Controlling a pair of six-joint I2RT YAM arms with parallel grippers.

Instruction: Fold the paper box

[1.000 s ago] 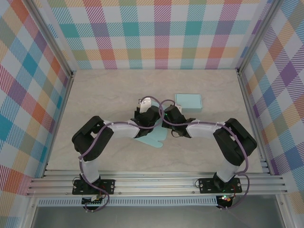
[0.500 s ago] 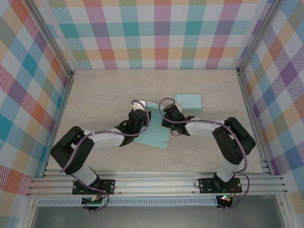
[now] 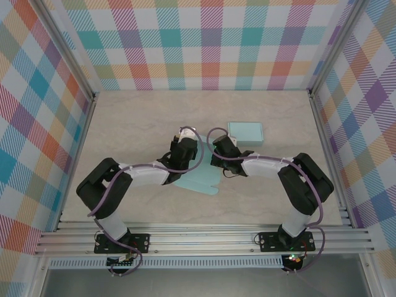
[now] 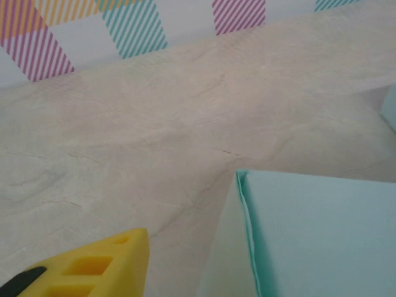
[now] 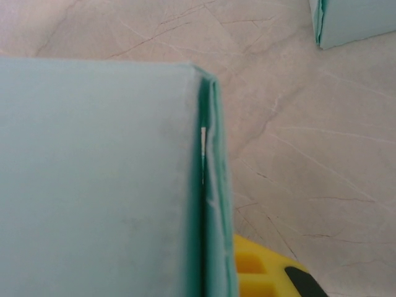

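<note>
box location: paper box (image 3: 199, 177) sits mid-table (image 3: 124, 124) between the two wrists, mostly flat, one panel lifted at the right-arm side
other item: finished box (image 3: 245, 133), same pale teal, just beyond the right wrist, apart from the work piece
right gripper (image 3: 213, 154): clenched; the right wrist view has a doubled panel edge running down right against the yellow finger (image 5: 263, 272), so it looks pinched on the paper box
left gripper (image 3: 185, 147): at the box's far-left corner; one yellow finger (image 4: 93, 272) shows beside the panel, not touching it; partly open, not clenched
weight: looks very light, will likely slide or lift off with any push
stiffness: thin card, flexes easily, should hinge cleanly only along creases
fragility: probably dents or tears if squeezed mid-panel
surface: smooth, likely slippery against the pads
where to hold: near a folded edge or corner where it's double-layered; pin the flat part with the other arm
</note>
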